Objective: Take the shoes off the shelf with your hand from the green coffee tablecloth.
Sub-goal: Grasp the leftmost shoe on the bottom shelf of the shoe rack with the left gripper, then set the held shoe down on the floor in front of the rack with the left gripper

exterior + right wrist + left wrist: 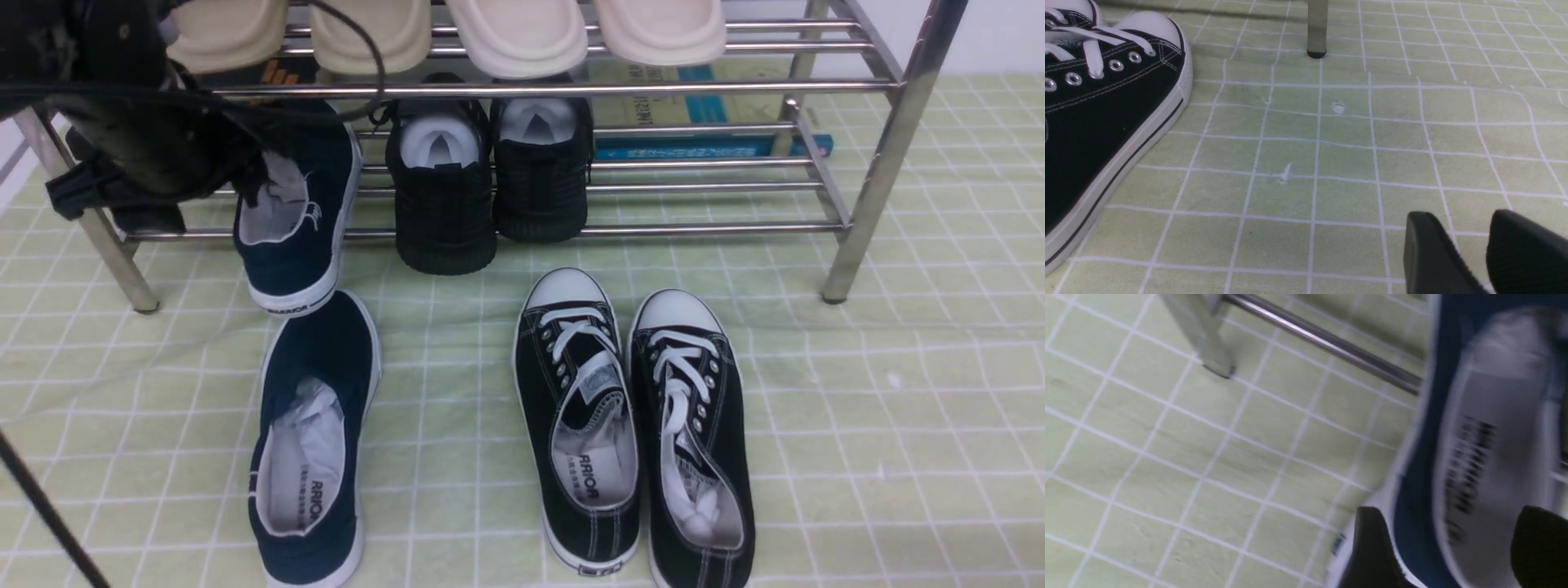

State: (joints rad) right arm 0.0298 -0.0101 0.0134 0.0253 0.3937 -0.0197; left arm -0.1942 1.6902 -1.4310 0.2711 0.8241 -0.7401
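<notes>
Begin at 10 o'clock of the front view. There your left hand (1449, 522) hangs over the tilted shoe (290, 265), one of the navy pair. Its fingers (1372, 555) stand wide apart, one outside the shoe's left wall and one over its opening; I cannot tell if they touch it. This shoe leans over the front bar of the shelf (694, 230), on the lower tier, with its heel down toward 6 o'clock, close to the green coffee tablecloth (898, 425). I judge it is not yet off the shelf. At 8 o'clock the flat shoe (304, 482), its partner, lies on the table, with its toe just beside the heel of the tilted one.

How it will handle, in my opinion: it is light, with soft canvas walls that fold under pressure, while the white paper inside keeps the toe in form. The rubber sole is the stiff part and should hold well in the fingers, but on the smooth chrome bar it may slide or tip. So take it at the heel, either across the sole edges or with one finger inside the collar and one outside.

Further right, leave the black knit sneakers (445, 204) at 12 o'clock and the lace-up sneakers (580, 392) at 5 o'clock. Your right hand (1461, 220) is low over bare tablecloth, its fingers narrow with a slim gap, holding nothing.
</notes>
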